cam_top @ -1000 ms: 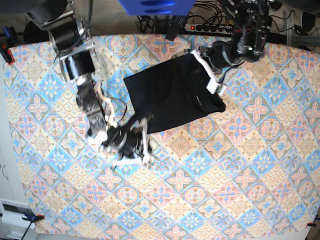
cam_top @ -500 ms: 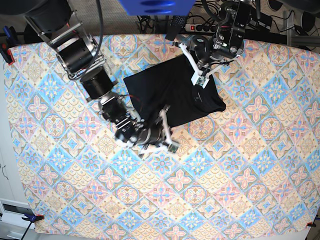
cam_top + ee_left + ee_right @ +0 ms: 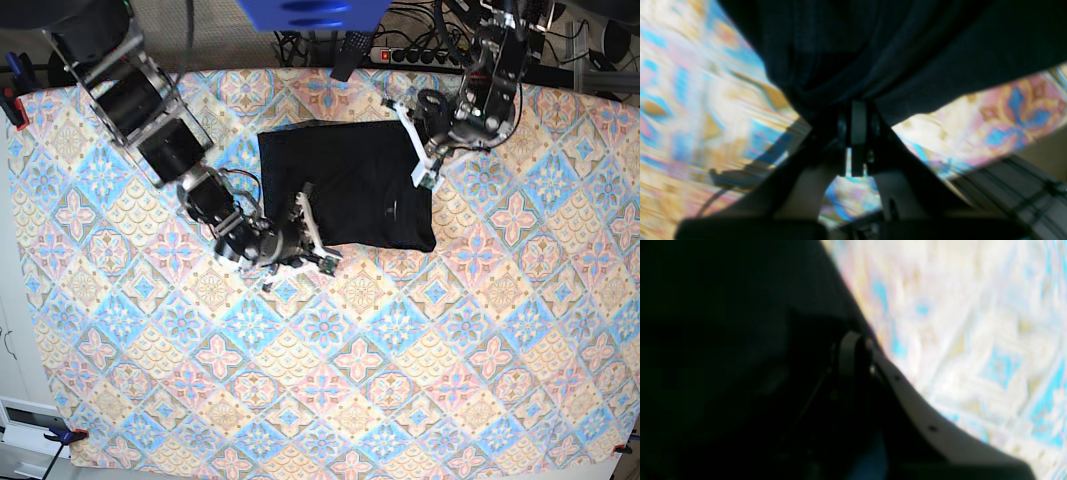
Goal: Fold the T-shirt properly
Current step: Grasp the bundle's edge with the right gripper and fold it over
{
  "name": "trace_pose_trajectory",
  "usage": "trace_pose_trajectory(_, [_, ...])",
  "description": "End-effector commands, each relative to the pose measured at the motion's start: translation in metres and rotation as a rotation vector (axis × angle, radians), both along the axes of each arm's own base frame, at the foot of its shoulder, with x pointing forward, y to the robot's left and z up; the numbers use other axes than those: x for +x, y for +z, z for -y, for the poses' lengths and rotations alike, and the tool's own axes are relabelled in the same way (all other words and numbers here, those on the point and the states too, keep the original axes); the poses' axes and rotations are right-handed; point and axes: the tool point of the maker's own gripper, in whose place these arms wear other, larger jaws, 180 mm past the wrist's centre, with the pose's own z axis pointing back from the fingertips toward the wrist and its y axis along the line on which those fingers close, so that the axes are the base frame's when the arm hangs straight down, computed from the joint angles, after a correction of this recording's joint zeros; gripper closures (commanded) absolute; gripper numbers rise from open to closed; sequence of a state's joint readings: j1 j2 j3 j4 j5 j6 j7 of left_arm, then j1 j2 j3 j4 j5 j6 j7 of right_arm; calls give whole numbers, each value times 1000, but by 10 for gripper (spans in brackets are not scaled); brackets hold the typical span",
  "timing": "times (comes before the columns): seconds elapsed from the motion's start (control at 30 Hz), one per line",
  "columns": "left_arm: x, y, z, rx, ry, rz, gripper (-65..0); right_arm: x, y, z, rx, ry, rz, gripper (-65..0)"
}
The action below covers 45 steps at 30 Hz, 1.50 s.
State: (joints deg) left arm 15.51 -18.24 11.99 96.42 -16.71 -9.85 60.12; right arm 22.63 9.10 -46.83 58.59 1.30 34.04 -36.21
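The black T-shirt [image 3: 345,185] lies as a roughly square folded block at the back middle of the patterned cloth. My left gripper [image 3: 422,165] sits at its right edge. In the left wrist view this gripper [image 3: 858,110] is shut, pinching a bunched fold of the T-shirt [image 3: 873,50]. My right gripper [image 3: 308,228] is at the shirt's front left corner. In the right wrist view it [image 3: 857,350] is shut at the cloth's edge, and the dark T-shirt [image 3: 723,340] fills the left half and hides one finger.
The patterned tablecloth [image 3: 400,380] covers the whole table. A power strip with cables [image 3: 420,55] runs behind the back edge. A blue object [image 3: 310,12] hangs at the top centre. Clamps [image 3: 10,105] hold the cloth at the left edge.
The right gripper has moved right and back along the shirt's front edge. The left gripper has shifted along the right edge. The shirt has gone from a skewed shape to a squarer block.
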Motion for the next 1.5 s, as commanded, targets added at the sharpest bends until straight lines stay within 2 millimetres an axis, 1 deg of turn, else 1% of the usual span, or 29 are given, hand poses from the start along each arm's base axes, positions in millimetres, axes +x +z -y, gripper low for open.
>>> trace_pose_trajectory(0.0, [15, 5, -6, 19, 9, 39, -1, 2, 4, 14, -52, 16, 18, -24])
trace_pose_trajectory(0.17, [52, 7, -12, 25, 26, 95, -1, -14, 16, 44, -125, 43, 60, -23])
trace_pose_trajectory(0.23, [70, 12, -14, 25, 33, 128, -1, -23, 19, 53, -148, 56, 71, -23])
trace_pose_trajectory(0.33, [93, 17, -16, 28, 45, 154, -1, -35, 26, 60, -158, 64, 85, -23])
trace_pose_trajectory(0.4, [110, 19, -7, 13, 45, 168, -1, -39, 32, 67, -149, 29, 92, -23])
trace_pose_trajectory(0.47, [127, 23, -2, 1, 46, 201, -1, -39, 42, 75, -134, -28, 108, -23])
trace_pose_trajectory(0.53, [143, 28, 8, -17, 33, 239, -1, -43, 53, 79, -117, -67, 125, -23])
trace_pose_trajectory(0.57, [150, 29, 16, -28, 22, 255, -1, -43, 59, 80, -106, -79, 140, -23])
trace_pose_trajectory(0.67, [172, 30, 31, -50, 13, 286, -1, -49, 80, 78, -55, -110, 187, -23])
trace_pose_trajectory(0.77, [196, 32, 51, -99, 31, 323, -1, -59, 100, 70, -9, -108, 233, -23])
trace_pose_trajectory(0.8, [203, 33, 56, -112, 38, 332, -1, -62, 103, 68, -1, -104, 236, -23])
trace_pose_trajectory(0.87, [216, 33, 65, -116, 40, 353, -1, -75, 99, 66, 5, -100, 214, -23])
trace_pose_trajectory(0.9, [220, 34, 72, -115, 32, 366, -1, -80, 96, 65, 8, -99, 201, -23])
trace_pose_trajectory(0.97, [226, 38, 78, -97, 16, 398, -1, -85, 94, 57, 25, -96, 190, -23])
trace_pose_trajectory(1.0, [228, 42, 79, -88, 6, 411, -1, -86, 96, 50, 46, -100, 187, -23])
trace_pose_trajectory(1.1, [236, 67, 81, -86, 0, 469, -1, -86, 100, 31, 97, -110, 183, -23])
trace_pose_trajectory(1.2, [231, 79, 48, -48, 72, 480, -1, -86, 105, 11, 148, -109, 179, -23])
trace_pose_trajectory(1.23, [230, 84, 36, -42, 107, 489, -1, -89, 105, 1, 168, -99, 171, -23])
trace_pose_trajectory(1.27, [226, 88, 23, -44, 152, 495, -1, -86, 111, -9, 189, -86, 181, -23])
trace_pose_trajectory(1.3, [221, 90, 5, -35, 194, 501, -1, -80, 118, -19, 208, -75, 198, -23])
trace_pose_trajectory(1.33, [216, 94, -13, -26, 238, 510, -1, -77, 121, -28, 221, -60, 204, -23])
trace_pose_trajectory(1.37, [209, 96, -27, -19, 272, 514, -1, -77, 120, -36, 232, -50, 196, -23])
trace_pose_trajectory(1.47, [185, 103, -65, 0, 381, 529, -1, -78, 113, -63, 256, -23, 155, -23])
